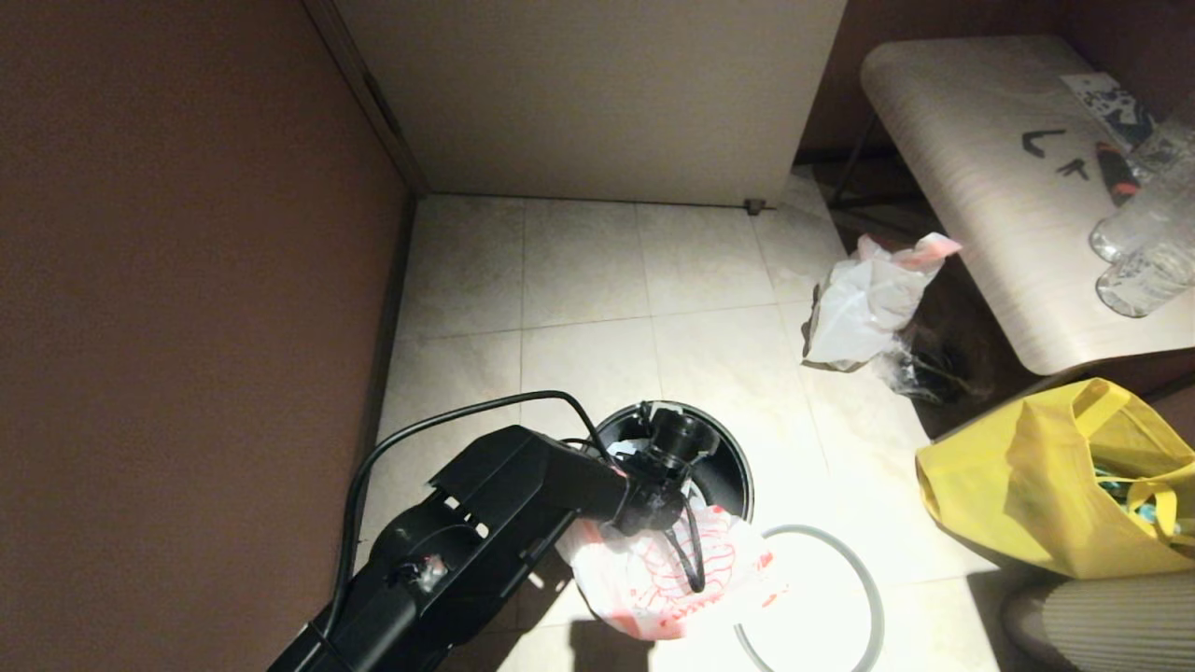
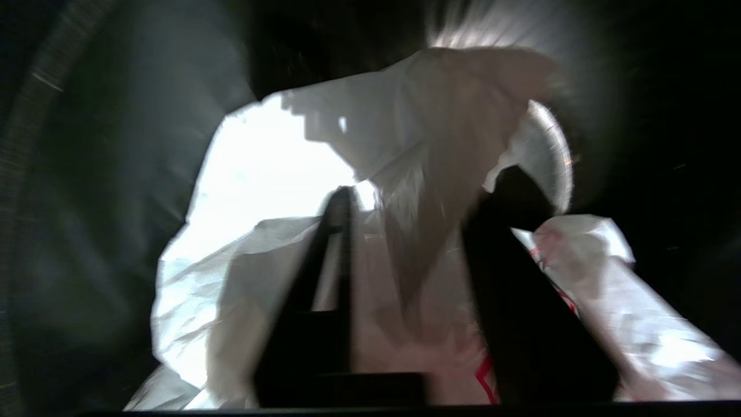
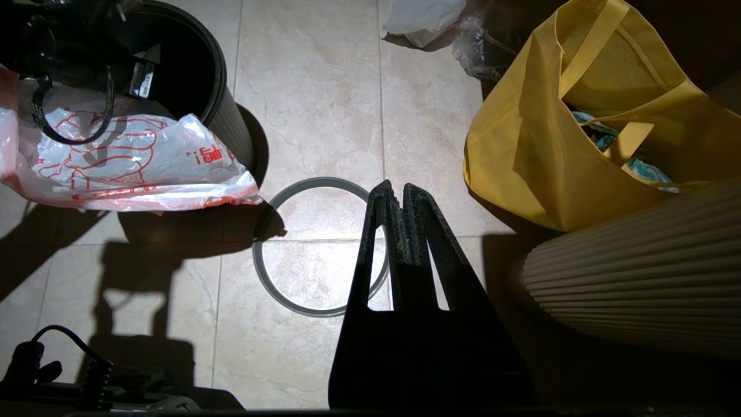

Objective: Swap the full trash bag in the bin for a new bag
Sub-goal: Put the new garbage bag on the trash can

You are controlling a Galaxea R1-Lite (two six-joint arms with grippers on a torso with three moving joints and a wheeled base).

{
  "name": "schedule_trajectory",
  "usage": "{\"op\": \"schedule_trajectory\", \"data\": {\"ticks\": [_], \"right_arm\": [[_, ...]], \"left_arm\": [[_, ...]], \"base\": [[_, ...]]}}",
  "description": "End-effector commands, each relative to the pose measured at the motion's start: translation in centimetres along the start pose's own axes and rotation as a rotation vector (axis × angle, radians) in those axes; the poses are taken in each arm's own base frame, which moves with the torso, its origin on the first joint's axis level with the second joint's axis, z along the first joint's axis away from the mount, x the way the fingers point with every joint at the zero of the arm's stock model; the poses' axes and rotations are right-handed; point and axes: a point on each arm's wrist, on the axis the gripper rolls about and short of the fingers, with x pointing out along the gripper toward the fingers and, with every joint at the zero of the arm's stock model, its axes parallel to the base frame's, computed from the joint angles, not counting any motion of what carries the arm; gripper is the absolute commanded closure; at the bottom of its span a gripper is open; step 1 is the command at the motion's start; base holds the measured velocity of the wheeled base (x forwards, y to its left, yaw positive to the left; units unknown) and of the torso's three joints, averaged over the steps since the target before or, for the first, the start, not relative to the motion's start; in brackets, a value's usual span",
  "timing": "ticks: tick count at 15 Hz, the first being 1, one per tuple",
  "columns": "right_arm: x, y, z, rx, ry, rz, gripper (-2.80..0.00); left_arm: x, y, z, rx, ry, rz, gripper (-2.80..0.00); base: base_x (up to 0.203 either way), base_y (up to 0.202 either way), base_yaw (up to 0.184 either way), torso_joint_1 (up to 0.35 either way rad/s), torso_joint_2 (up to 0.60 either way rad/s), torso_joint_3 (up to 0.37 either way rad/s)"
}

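Left gripper [image 2: 405, 208] is reaching down inside the bin [image 1: 733, 467], fingers [image 2: 338, 255] partly open with folds of the new bag [image 1: 653, 569] lying between them. Bag's printed part is draping over the bin's near rim onto the tiled floor [image 1: 579, 280]. Grey ring [image 1: 864, 579] is lying on the floor just right of the bin. Right gripper [image 3: 399, 194], fingers pressed together, is hovering above that ring. Full trash bag [image 1: 868, 299] is sitting well apart, far right, beside the table [image 1: 980, 187]. Yellow tote [image 1: 1046, 485] is standing at near right.
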Motion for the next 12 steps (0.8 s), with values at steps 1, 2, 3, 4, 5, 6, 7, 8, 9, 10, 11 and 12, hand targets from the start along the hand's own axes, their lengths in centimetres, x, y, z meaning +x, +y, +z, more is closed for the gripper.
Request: {"op": "schedule_trajectory", "data": {"ticks": [1,2,3,4,5,6,7,8,9,10,11,12], "right_arm": [[0.0,0.0,0.0,-0.001,0.001,0.002,0.0],[0.0,0.0,0.0,-0.001,0.001,0.002,0.0],[0.0,0.0,0.0,-0.001,0.001,0.002,0.0],[0.0,0.0,0.0,-0.001,0.001,0.002,0.0],[0.0,0.0,0.0,-0.001,0.001,0.002,0.0],[0.0,0.0,0.0,-0.001,0.001,0.0,0.0],[0.0,0.0,0.0,-0.001,0.001,0.001,0.0],[0.0,0.0,0.0,-0.001,0.001,0.001,0.0],[0.0,0.0,0.0,-0.001,0.001,0.0,0.0],[0.0,0.0,0.0,-0.001,0.001,0.002,0.0],[0.0,0.0,0.0,-0.001,0.001,0.001,0.0],[0.0,0.0,0.0,-0.001,0.001,0.001,0.0]], "left_arm": [[-3.1,1.0,3.0,-0.028,-0.046,-0.013,-2.8],[-4.6,1.6,3.7,-0.022,-0.039,-0.019,-2.8],[-6.1,2.2,3.7,-0.006,-0.012,-0.024,-2.8],[-7.6,3.0,3.2,0.031,0.051,-0.033,-2.8],[-8.9,3.8,2.6,0.071,0.141,-0.042,-2.8],[-9.7,4.3,2.4,0.056,0.186,-0.049,-2.8],[-10.7,4.7,2.8,0.024,0.196,-0.055,-2.8],[-11.6,5.3,2.9,0.011,0.201,-0.059,-2.8],[-12.5,5.7,2.8,0.009,0.209,-0.061,-2.8],[-13.4,6.1,2.4,0.014,0.223,-0.062,-1.42],[-14.4,6.7,1.9,0.013,0.235,-0.062,0.0],[-15.3,7.2,1.3,0.01,0.256,-0.063,0.0]], "base": [[0.0,0.0,0.0,0.0,0.0,0.0],[0.0,0.0,0.0,0.0,0.0,0.0],[0.0,0.0,0.0,0.0,0.0,0.0],[0.0,0.0,0.0,0.0,0.0,0.0],[0.0,0.0,0.0,0.0,0.0,0.0],[0.0,0.0,0.0,0.0,0.0,0.0],[0.0,0.0,0.0,0.0,0.0,0.0],[0.0,0.0,0.0,0.0,0.0,0.0],[0.0,0.0,0.0,0.0,0.0,0.0],[0.0,0.0,0.0,0.0,0.0,0.0],[0.0,0.0,0.0,0.0,0.0,0.0],[0.0,0.0,0.0,0.0,0.0,0.0]]}}
